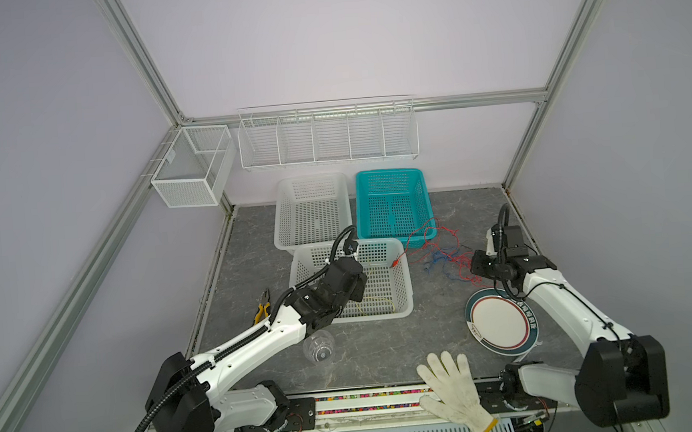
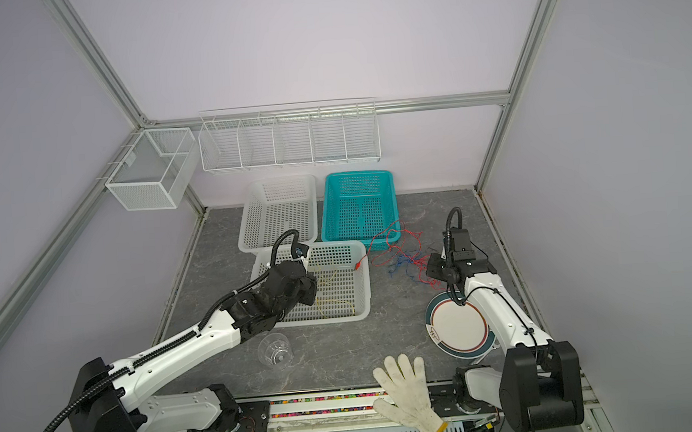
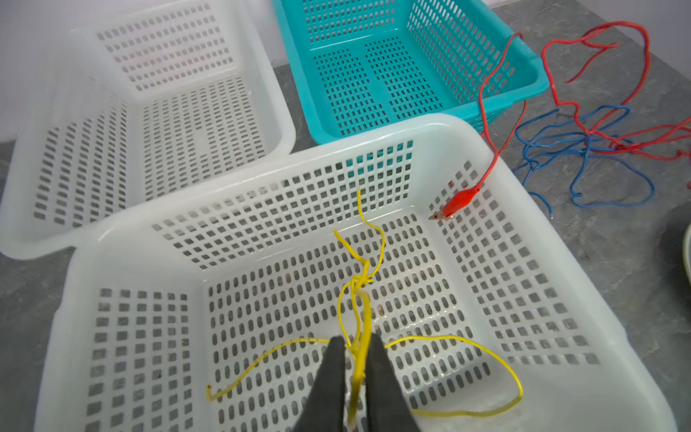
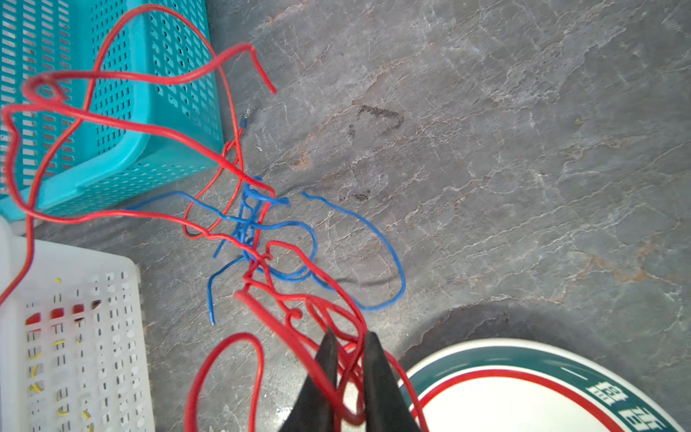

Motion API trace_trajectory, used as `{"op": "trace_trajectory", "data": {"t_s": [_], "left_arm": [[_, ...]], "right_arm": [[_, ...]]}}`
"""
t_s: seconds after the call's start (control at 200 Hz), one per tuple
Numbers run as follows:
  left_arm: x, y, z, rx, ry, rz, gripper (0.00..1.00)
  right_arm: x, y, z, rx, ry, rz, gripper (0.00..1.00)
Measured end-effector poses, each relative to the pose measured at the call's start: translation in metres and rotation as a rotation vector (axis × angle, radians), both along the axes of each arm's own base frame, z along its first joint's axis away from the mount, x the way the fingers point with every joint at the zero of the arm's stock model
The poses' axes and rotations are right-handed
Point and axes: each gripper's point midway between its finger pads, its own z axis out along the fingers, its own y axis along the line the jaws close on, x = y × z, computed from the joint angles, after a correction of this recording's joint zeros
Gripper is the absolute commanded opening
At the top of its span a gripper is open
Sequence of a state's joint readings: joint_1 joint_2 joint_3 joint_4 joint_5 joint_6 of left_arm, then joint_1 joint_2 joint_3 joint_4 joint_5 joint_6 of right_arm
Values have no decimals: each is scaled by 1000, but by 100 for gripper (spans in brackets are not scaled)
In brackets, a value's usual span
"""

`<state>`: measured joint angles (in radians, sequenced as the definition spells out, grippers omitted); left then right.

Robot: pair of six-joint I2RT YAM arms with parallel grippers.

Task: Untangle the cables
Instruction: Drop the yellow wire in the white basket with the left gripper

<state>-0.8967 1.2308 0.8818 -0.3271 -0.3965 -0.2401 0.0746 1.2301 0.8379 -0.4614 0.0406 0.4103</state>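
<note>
We found wires between both sets of jaws.
Left gripper (image 3: 354, 344) stood slightly parted round a loose thin yellow wire (image 3: 365, 321); right gripper (image 4: 349, 338) straddled tangled red wires (image 4: 269, 327), grip unclear.

Glossy plastic basket (image 3: 67, 306), matt stone-look tabletop (image 4: 523, 149) (veined, smooth), knitted cloth glove (image 1: 452, 389).

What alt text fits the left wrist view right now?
The left claw hangs over a white basket, the yellow cable running between its fingers and looping on the basket floor. A red clip hangs just inside the rim, its red cable leading out to a red and blue tangle on the table beside a teal basket.
</note>
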Motion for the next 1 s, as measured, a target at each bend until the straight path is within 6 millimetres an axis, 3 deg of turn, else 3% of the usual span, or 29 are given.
{"op": "trace_trajectory", "data": {"t_s": [0.21,0.24,0.29,0.345,0.485,0.675,0.79,0.91,1.005], "left_arm": [[-8,10,6,-56,-8,17,81],[-9,10,8,-61,-14,14,89],[-10,10,14,-86,-21,19,94],[-10,9,19,-98,-35,9,96],[-10,3,29,-139,-55,-16,96],[-7,-8,41,-171,-82,-48,96],[-5,-18,49,-203,-89,-73,96],[-4,-29,52,-228,-81,-105,96],[-6,-33,52,-245,-69,-120,96]], "right_arm": [[-1,0,0,-2,1,1,23],[-1,-1,0,-5,3,0,27],[0,-1,-1,-13,7,3,35],[4,-3,-3,-23,19,0,47],[22,-4,-5,-41,38,-3,58],[32,2,-4,-20,16,19,64],[50,8,16,6,-49,37,64],[87,18,48,39,-145,68,64],[117,28,61,67,-190,107,66]]}}
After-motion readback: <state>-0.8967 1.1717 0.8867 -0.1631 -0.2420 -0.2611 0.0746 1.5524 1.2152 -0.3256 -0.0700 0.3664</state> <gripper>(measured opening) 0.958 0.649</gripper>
